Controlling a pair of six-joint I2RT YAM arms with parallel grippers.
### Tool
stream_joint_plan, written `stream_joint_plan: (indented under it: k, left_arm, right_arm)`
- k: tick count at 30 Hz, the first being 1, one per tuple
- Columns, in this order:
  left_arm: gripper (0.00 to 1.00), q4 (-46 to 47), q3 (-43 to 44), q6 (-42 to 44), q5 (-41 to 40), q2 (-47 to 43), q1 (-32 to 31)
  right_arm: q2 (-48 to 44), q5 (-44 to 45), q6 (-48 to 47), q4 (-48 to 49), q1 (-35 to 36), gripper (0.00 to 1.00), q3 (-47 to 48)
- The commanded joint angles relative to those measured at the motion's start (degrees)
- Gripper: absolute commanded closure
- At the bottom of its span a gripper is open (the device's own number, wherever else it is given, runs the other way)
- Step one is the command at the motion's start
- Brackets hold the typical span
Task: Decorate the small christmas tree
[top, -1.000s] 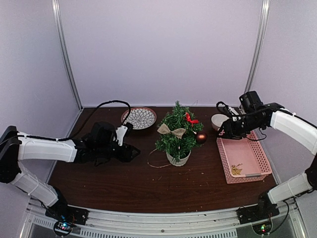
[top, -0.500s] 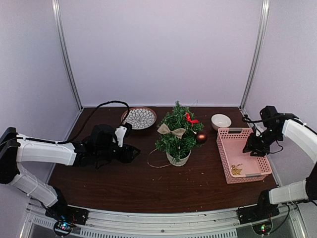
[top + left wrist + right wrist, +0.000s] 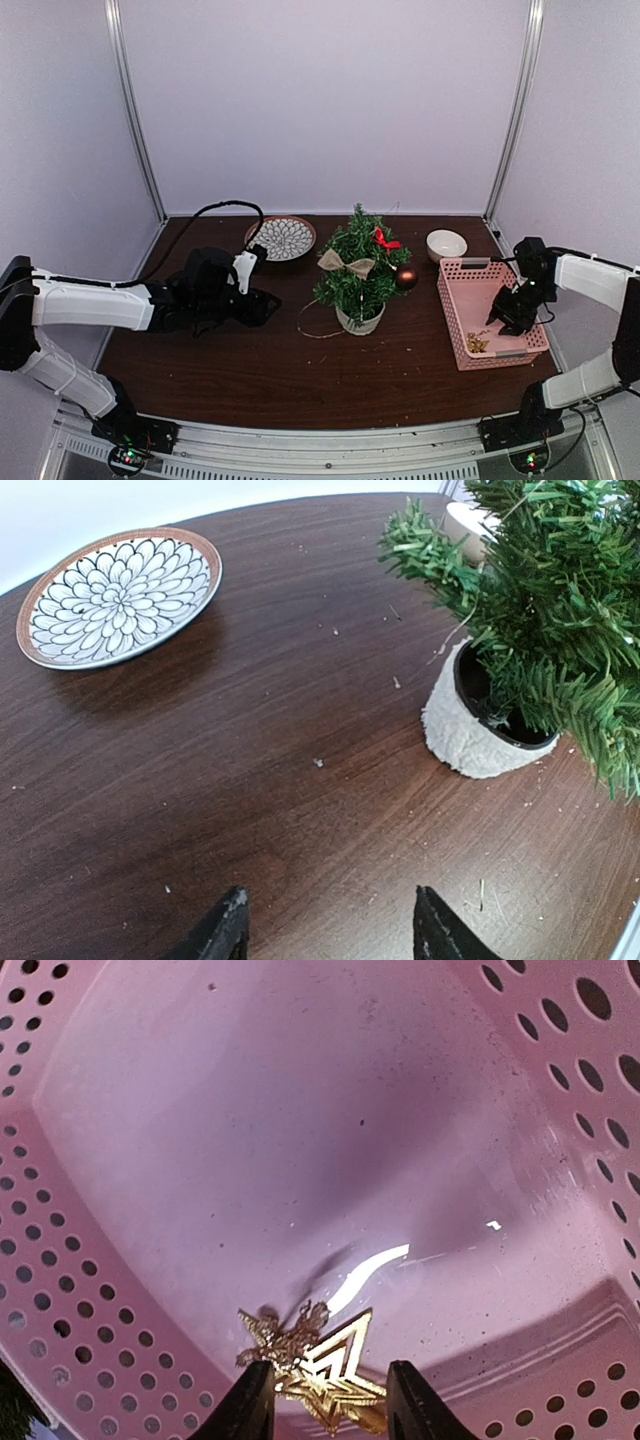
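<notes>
So, one small christmas tree point(image 3: 357, 268) stands about mid-counter point(image 3: 250, 370), upright in its one white pot point(image 3: 360, 322). I count three decorations on it: one burlap bow point(image 3: 345, 263) on the left side, one red bow point(image 3: 385, 239) near the top right, and one dark reddish ball point(image 3: 406, 278) hanging off the right edge. There's also one thin loop of string point(image 3: 315, 325) on the counter just left of the pot.

Behind and left of the tree is one patterned plate point(image 3: 281, 237). Behind and right of it is one little white bowl point(image 3: 446, 244). Right of the tree sits one pink basket point(image 3: 470, 290) with holes in its walls. It holds one gold star point(image 3: 335, 1370), lying at the near end.

There are two arms. The left fingers point(image 3: 225, 932) hover low over the counter well left of the tree, spread apart with nothing between them. The right fingers point(image 3: 252, 1400) are down inside the basket, parted, both still short of the star. They aren't touching it yet.
</notes>
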Motion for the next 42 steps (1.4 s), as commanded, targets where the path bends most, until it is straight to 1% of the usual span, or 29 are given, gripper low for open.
stream_joint_plan:
  k: [1, 6, 10, 12, 17, 21, 27, 29, 33, 38, 42]
  left_arm:
    - [0.44, 0.7, 2.1, 1.9, -1.2, -0.5, 0.1]
    - [0.44, 0.8, 2.6, 2.5, -1.7, 0.2, 0.1]
    - [0.43, 0.4, 2.7, 3.0, -2.1, 0.4, 0.2]
    - [0.43, 0.1, 2.7, 3.3, -2.4, 0.3, 0.2]
    - [0.43, -0.3, 2.7, 3.8, -2.8, 0.3, 0.6]
    - [0.43, -0.5, 2.7, 3.8, -2.7, 0.0, 1.2]
    - [0.43, 0.3, 2.7, 4.4, -1.7, 0.3, 2.6]
    - [0.43, 1.2, 2.6, 4.9, -0.1, 0.8, 2.8]
    - [0.41, 3.3, 2.5, 6.3, 2.2, 2.0, 2.8]
    - [0.41, 4.7, 2.5, 6.2, 2.6, 3.1, 2.9]
    - [0.41, 5.2, 2.6, 6.7, 2.6, 3.6, 2.8]
  right_arm:
    - [1.8, 4.1, 7.7, 7.4, -0.5, 0.58, -2.5]
    - [5.7, 4.3, 9.2, 11.4, -0.5, 0.59, -3.6]
    - [8.3, 3.7, 9.1, 13.1, -0.5, 0.65, -3.4]
    - [8.7, 3.4, 9.1, 13.5, -0.5, 0.69, -3.4]
    - [8.1, 3.8, 9.4, 13.5, -0.5, 0.86, -2.8]
    - [6.1, 5.0, 8.1, 13.1, -0.5, 1.0, -0.3]
    - [2.6, 7.3, 2.1, 10.2, -0.4, 1.0, 7.0]
    - [1.3, 6.8, 0.6, 9.8, -0.3, 1.0, 9.1]
    - [-3.4, 3.1, -1.8, 11.9, 0.0, 1.0, 11.9]
    - [-8.3, 1.8, -7.1, 13.2, 2.6, 1.0, 20.0]
    - [-7.8, 1.7, -12.2, 11.9, 8.3, 1.0, 29.9]
